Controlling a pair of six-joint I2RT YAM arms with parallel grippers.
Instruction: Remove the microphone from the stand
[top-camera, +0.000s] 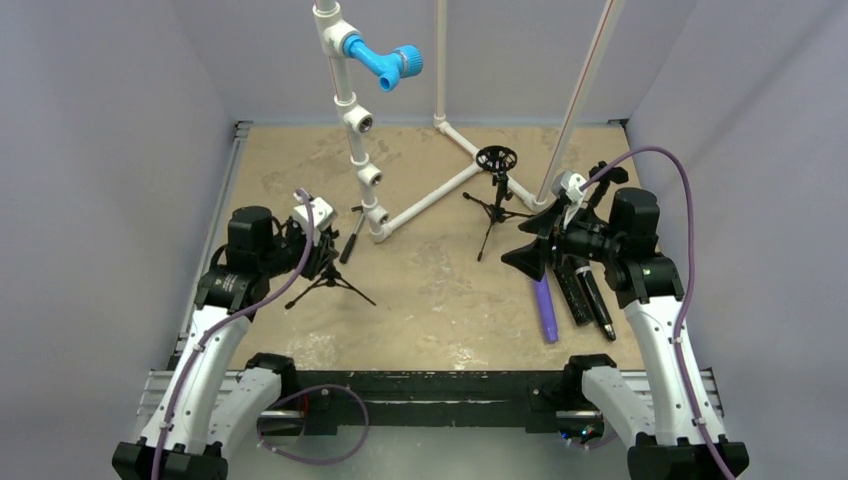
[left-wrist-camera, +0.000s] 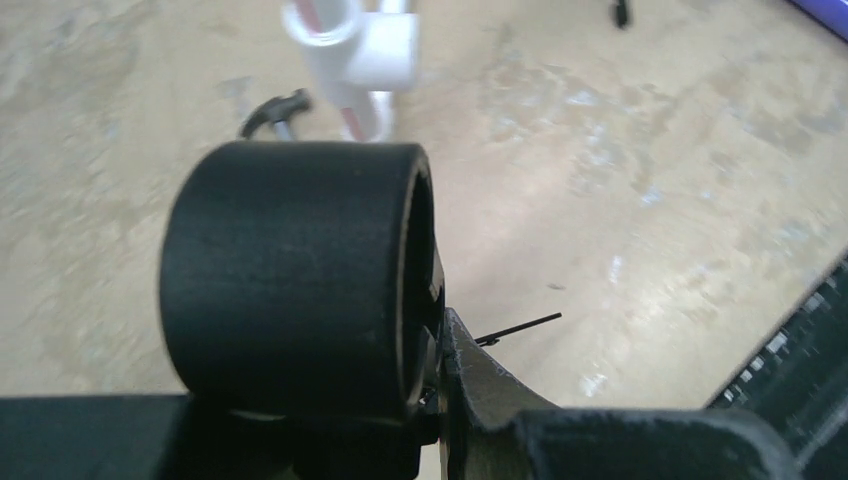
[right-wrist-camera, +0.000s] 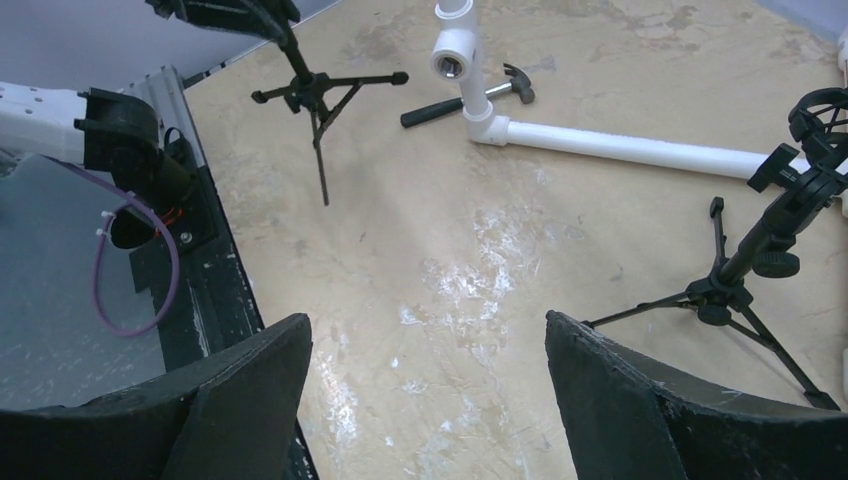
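Note:
A small black tripod stand is held in the air at the left; it also shows in the right wrist view. My left gripper is shut on its black cylindrical holder, which fills the left wrist view, with one finger pressed on its side. I cannot tell what is inside the holder. A second tripod stand with an empty ring mount stands mid-table. A purple microphone and two black ones lie on the table under my right arm. My right gripper is open and empty above the table.
A white PVC pipe frame with a blue fitting rises at the back and runs across the table. A hammer lies by its base. The black rail marks the near edge.

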